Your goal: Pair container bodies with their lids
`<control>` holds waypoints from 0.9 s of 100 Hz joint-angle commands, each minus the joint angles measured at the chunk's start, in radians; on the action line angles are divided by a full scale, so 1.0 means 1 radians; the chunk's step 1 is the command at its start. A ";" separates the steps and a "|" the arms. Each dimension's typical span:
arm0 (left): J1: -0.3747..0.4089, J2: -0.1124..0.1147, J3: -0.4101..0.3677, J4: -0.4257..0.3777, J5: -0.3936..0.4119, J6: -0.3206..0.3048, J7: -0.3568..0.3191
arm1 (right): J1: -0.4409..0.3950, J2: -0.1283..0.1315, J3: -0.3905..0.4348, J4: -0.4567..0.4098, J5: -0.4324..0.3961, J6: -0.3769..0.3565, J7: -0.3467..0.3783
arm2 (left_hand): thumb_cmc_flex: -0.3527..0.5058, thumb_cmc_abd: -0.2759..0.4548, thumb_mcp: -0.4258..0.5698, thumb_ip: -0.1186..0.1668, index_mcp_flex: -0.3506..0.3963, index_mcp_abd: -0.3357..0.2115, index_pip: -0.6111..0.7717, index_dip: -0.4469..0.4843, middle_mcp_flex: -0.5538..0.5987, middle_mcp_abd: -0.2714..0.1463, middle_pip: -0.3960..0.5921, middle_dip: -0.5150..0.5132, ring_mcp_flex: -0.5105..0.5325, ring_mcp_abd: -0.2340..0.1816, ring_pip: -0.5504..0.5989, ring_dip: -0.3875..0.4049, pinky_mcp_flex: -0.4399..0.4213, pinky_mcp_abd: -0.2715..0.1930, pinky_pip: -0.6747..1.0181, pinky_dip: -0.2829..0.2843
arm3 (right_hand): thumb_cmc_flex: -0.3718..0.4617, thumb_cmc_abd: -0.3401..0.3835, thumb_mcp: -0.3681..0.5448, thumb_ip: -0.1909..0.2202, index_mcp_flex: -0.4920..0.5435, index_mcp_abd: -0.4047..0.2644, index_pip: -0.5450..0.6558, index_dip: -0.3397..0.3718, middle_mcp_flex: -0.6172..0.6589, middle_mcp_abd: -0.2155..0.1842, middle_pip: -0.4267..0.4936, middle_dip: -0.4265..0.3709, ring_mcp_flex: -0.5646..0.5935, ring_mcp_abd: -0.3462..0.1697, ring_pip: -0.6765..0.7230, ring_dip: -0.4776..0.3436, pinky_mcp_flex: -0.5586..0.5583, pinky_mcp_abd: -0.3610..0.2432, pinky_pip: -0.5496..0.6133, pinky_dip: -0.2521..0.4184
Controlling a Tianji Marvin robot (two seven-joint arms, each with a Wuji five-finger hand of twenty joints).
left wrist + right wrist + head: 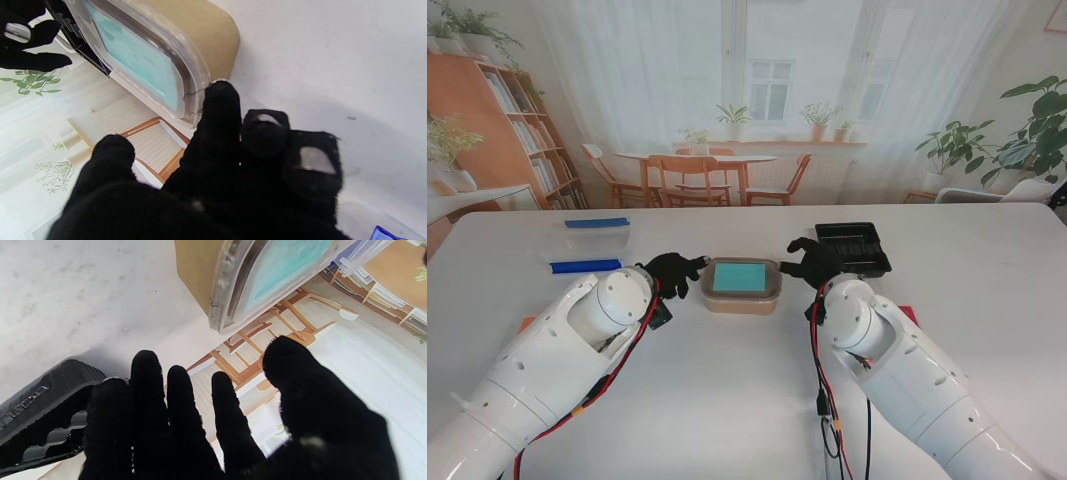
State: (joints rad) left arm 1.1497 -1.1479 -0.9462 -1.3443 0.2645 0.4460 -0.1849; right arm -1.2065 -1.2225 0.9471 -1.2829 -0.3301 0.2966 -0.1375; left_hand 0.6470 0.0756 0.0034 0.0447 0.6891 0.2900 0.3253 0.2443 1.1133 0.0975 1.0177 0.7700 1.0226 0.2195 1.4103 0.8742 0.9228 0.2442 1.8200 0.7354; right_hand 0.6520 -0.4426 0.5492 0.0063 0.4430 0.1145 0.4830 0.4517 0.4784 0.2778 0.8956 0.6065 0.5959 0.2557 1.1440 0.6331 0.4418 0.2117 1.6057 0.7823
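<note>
**op_marv:** Looking at the stand cam, I'd call one pair done: the tan box (741, 297) sits mid-table with its clear lid (740, 277) on top. Left hand (675, 270) is right beside it, one fingertip (221, 96) touching the lid rim, other fingers loosely bent, holding nothing. Right hand (811, 262) hovers on the other side, fingers spread, clear of the box, empty too.

**benchrat:** Lid actually snapped down?

**op_marv:** Can't tell. It looks level, but no camera shows the seal.

**benchrat:** What's left?

**op_marv:** Over on my left, farther from me, there's a clear container piece with a blue strip along its far edge, and another blue strip (585, 266) along the edge nearer me. Could be another lid, not sure. The black tray (853, 248) sits just behind my right hand, no match for it visible.

**benchrat:** Anything blocking?

**op_marv:** Only that tray crowding my right fingers, I guess.
</note>
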 commanded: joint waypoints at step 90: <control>0.033 0.005 -0.013 -0.009 0.045 -0.044 0.009 | 0.032 0.026 -0.103 0.068 -0.104 -0.108 0.049 | 0.019 0.004 -0.014 0.011 -0.063 -0.029 -0.012 -0.014 -0.216 0.144 -0.327 -0.196 -0.356 0.215 -0.402 -0.151 -0.459 0.068 -0.304 0.171 | 0.001 -0.232 0.276 -0.043 -0.097 -0.215 0.290 0.134 -0.236 -0.102 0.042 -0.055 -0.125 -0.036 -0.111 -0.014 -0.149 -0.003 -0.082 -0.003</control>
State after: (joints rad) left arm 1.1742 -1.1453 -0.9576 -1.3529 0.3075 0.4091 -0.1781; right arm -1.1753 -1.1943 0.8438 -1.2196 -0.4398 0.1814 -0.1057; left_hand 0.6490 0.0755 0.0036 0.0448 0.6493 0.2641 0.3254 0.2442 0.9370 0.2158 0.7467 0.6184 0.7167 0.3659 1.0791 0.7603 0.5421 0.3368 1.5933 0.8839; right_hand 0.6465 -0.6539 0.8066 -0.0218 0.3292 -0.1032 0.7646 0.5630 0.2529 0.1813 0.9260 0.5542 0.4702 0.2430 1.0105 0.6100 0.2904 0.2304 1.5074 0.7800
